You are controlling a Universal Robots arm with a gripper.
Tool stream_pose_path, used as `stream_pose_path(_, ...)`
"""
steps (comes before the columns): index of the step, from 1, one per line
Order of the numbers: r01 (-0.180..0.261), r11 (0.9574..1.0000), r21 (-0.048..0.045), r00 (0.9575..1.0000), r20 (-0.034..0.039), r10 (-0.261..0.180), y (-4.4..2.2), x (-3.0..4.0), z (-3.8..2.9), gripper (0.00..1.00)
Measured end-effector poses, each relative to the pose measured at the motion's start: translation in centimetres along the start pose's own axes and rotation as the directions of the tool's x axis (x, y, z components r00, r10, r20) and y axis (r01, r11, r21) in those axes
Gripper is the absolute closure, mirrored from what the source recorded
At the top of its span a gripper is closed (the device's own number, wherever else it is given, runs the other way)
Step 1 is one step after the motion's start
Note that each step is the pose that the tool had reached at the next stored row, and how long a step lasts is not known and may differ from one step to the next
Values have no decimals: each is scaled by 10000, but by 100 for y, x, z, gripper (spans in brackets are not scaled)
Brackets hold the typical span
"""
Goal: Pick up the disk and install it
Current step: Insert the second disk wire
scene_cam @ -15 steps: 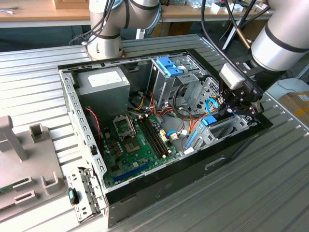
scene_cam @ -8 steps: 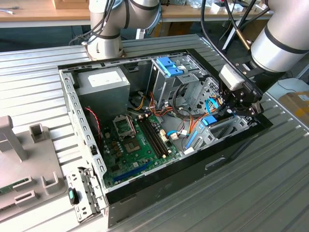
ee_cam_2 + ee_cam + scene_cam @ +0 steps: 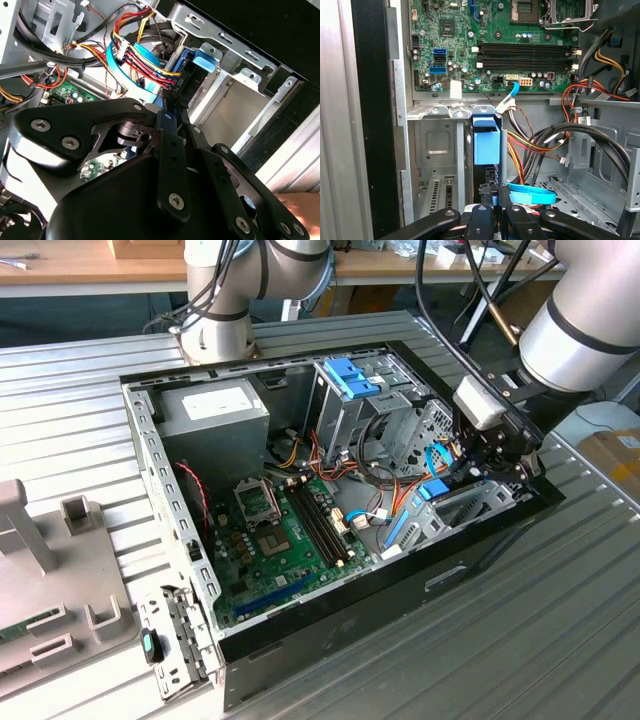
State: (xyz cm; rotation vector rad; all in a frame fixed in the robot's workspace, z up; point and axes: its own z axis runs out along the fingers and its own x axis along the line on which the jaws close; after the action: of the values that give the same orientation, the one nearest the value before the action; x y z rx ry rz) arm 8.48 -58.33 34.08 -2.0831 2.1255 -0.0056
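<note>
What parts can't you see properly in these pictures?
- The disk: in the first wrist view just its blue edge shows; the cage walls hide the rest.
- The tool tips: in the second wrist view its own black links cover them, so its grip is unclear.
- Exterior view: the tool blocks the bay behind it.
- A hand, cut off by the picture's edge.

My gripper is reaching down inside the open computer case, at the exterior view's right end, over the drive bay. The disk is sitting on edge in that bay, between my fingertips. The motherboard is lying on the case floor toward the exterior view's left of the bay, with the cables running between them.
</note>
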Motion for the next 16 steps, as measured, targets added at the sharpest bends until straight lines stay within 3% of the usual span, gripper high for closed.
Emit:
stream_pose_path(10,-1,10000,0,10000,8,1,2,6,18,83)
stream_pose_path(11,-1,10000,1,10000,9,1,2,7,19,76)
stream_pose_path(14,-1,10000,0,10000,2,1,2,6,15,71)
stream_pose_path(16,0,10000,0,10000,2,0,2,6,16,52)
